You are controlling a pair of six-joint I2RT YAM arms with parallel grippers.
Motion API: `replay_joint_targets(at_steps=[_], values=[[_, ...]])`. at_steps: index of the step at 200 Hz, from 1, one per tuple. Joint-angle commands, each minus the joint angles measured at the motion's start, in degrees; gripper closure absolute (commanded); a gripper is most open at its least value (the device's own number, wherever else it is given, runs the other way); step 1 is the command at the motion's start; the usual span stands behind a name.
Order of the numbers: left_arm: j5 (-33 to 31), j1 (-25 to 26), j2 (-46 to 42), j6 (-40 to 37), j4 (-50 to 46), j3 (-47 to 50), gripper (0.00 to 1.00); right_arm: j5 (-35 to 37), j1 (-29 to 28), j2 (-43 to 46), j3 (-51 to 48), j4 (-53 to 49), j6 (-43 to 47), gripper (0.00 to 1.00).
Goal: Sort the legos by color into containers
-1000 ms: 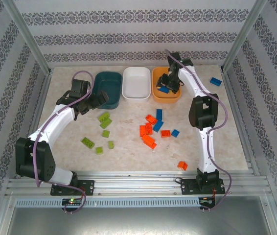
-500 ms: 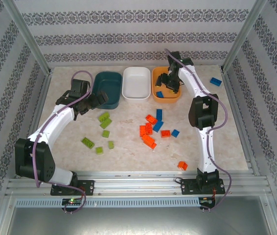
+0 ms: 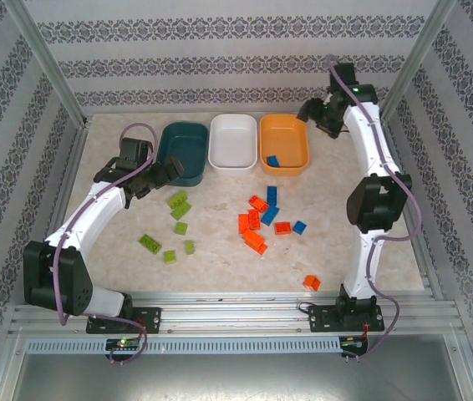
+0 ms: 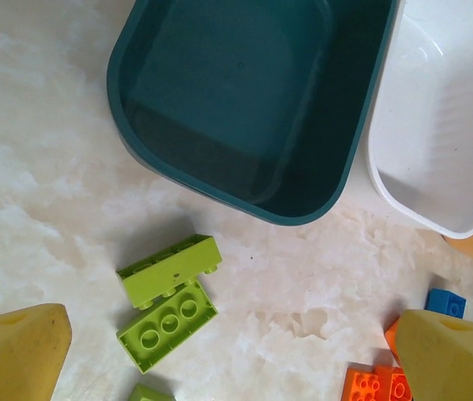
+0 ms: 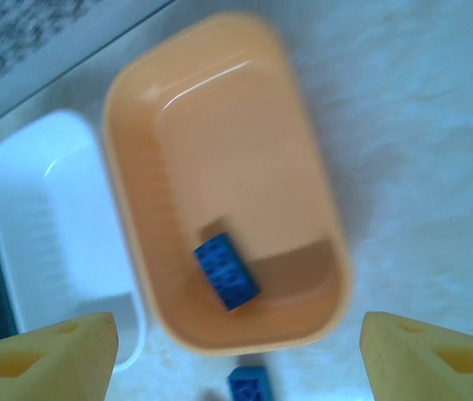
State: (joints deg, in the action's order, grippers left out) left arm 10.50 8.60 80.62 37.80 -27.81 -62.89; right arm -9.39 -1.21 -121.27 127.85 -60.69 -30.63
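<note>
Top external: marbled beige table (image 3: 220, 209) inside patterned walls (image 3: 220, 67); left pincer (image 3: 157, 178) and right pincer (image 3: 310, 117) gape, apparently empty.

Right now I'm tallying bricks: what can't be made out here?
Right wrist view: blur smears the studs on the blue lego in the orange bin.
Left wrist view: bottom edge cuts off the orange legos.
Top view: left gripper covers a near corner of the teal bin.

The count was one dark teal shallow rounded-rectangular plastic bin (image 3: 182, 146), one matching white plastic bin (image 3: 233, 142) and one matching orange plastic bin (image 3: 285, 136), plus six lime green plastic bricks (image 3: 150, 243), six or seven orange-red plastic bricks (image 3: 282, 227) and four blue plastic bricks (image 3: 299, 226).
</note>
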Motion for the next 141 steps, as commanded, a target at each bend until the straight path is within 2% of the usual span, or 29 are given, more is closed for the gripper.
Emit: replay_joint_targets(at_steps=[1, 36, 55, 69, 129, 141], values=[[0.6, -0.4, -1.3, 0.2, 0.3, 0.4, 0.00, 8.0, 2.3, 2.3, -3.8, 1.5, 1.2, 0.23], [1.7, -0.4, -0.6, -0.3, -0.5, -1.1, 0.00, 21.4, 3.9, 6.8, -15.9, 12.5, 4.7, 0.18], [1.9, -0.4, 0.0, -1.2, -1.9, -2.7, 0.00, 25.3, 4.7, 8.4, -23.2, 21.4, 5.8, 0.17], [1.9, -0.4, 0.4, -2.0, -3.4, -4.3, 0.00, 27.7, 5.3, 7.4, -24.4, 23.6, 6.0, 0.16], [2.4, -0.5, 3.6, -3.5, -9.0, -10.6, 0.00, 27.7, 9.8, -2.0, -19.2, 21.5, 1.1, 0.15], [2.4, -0.5, 4.1, -3.7, -9.9, -11.8, 0.00, 26.9, 10.7, -3.1, -18.0, 21.5, 0.5, 0.18]])
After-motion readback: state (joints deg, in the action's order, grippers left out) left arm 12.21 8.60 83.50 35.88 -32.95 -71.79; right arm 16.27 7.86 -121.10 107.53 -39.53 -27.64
